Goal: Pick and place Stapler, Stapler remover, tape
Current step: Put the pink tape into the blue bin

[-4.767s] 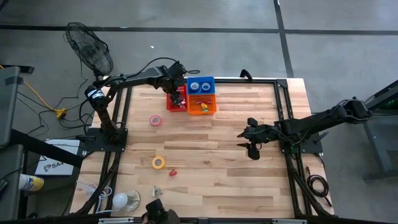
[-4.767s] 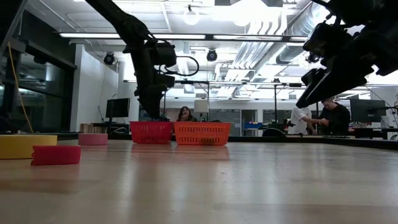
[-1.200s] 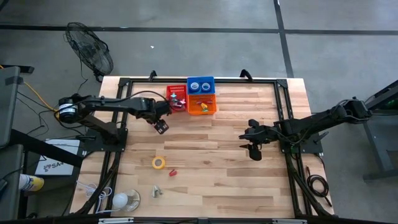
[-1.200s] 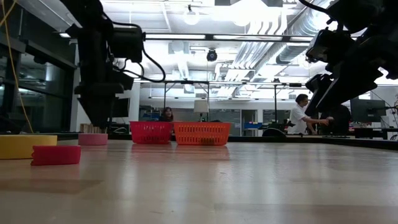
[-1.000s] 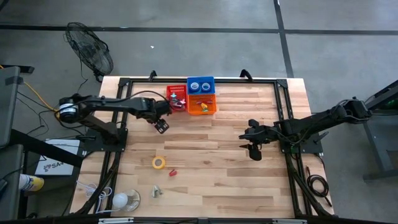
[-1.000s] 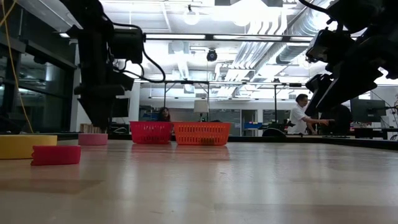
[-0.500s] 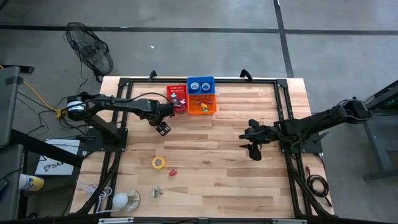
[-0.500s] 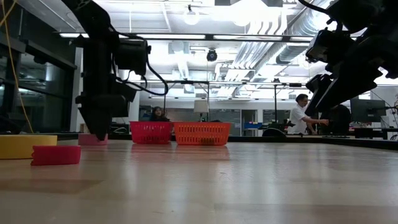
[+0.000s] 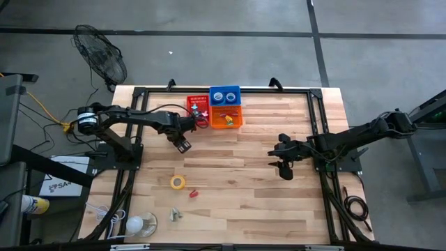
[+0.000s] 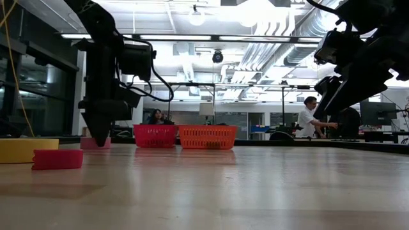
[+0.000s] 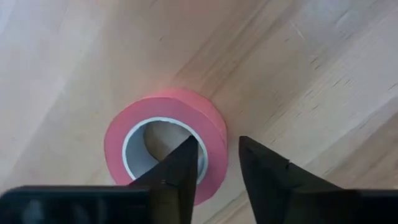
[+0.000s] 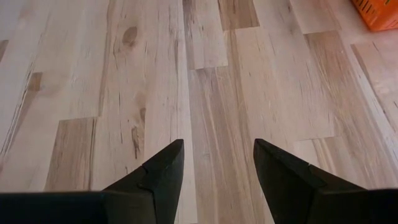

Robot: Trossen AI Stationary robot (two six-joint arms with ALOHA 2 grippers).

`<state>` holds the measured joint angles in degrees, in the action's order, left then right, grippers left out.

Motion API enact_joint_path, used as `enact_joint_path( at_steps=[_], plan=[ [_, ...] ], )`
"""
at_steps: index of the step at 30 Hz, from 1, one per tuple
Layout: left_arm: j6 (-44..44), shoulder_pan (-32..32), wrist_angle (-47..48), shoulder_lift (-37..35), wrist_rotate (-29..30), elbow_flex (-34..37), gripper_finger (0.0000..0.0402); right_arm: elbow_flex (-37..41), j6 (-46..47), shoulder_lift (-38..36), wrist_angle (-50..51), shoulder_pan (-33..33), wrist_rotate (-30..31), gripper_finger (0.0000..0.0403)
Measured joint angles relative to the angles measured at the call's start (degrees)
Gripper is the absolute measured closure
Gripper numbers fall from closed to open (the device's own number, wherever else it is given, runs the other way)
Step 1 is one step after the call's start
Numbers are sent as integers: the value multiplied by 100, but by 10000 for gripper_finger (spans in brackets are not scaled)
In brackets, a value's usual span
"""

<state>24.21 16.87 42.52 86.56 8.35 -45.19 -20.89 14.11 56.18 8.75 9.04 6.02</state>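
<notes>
High view: the wooden table (image 9: pixel 230 195) fills the middle of the frame. At upper centre stand a red basket (image 9: pixel 197 111), an orange basket (image 9: pixel 227 117) and a blue basket (image 9: pixel 225 94) close together. A yellow tape roll (image 9: pixel 178 182) lies lower left of centre, with a small red piece (image 9: pixel 193 193) just beside it; a fan (image 9: pixel 101 54) stands off the table at upper left. The left gripper (image 9: pixel 182 144) sits left of centre, just below the red basket, covering the pink tape. The right gripper (image 9: pixel 282 167) waits right of centre over bare boards.

Low view: at far left lie the yellow roll (image 10: pixel 25 150) and the red piece (image 10: pixel 57 158); the pink tape (image 10: pixel 91 143) shows behind the left gripper (image 10: pixel 99 135), which reaches down to the table. Red (image 10: pixel 154 135) and orange (image 10: pixel 207 137) baskets stand mid-frame. A person (image 10: pixel 312 122) is in the room at right.

Left wrist view: the pink tape (image 11: pixel 205 121), a flat roll with a pale inner core, lies on the wood; one finger (image 11: pixel 180 171) is inside the hole, the other outside, jaws narrowed across its wall.

Right wrist view: jaws apart over bare planks, an orange basket corner (image 12: pixel 378 14) at upper right.
</notes>
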Motion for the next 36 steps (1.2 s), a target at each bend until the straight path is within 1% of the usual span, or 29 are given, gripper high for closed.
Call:
enact_joint_path(
  at_steps=[6, 8, 13, 18, 22, 29, 36],
  plan=[
    [-126, -1, -4, 0, -14, -2, 356, -2, 2, 0, 0, 0, 0, 217],
    [-221, -1, -3, -2, -37, -4, 368, 0, -1, 0, 0, 0, 0, 217],
    [-379, -1, -24, -11, -52, -4, 368, 0, 38, 0, 0, 0, 0, 217],
    [-510, -1, -41, -15, -49, -40, 358, -2, 209, 0, 0, 0, 0, 217],
    [-681, -1, 21, -15, -164, -264, 363, -2, 255, 0, 0, 0, 0, 217],
    [-959, -3, 308, -17, -178, -755, 363, -2, 255, 0, 0, 0, 0, 217],
    [-1060, -3, 389, -22, -237, -968, 363, -2, 255, 0, 0, 0, 0, 217]
  ],
)
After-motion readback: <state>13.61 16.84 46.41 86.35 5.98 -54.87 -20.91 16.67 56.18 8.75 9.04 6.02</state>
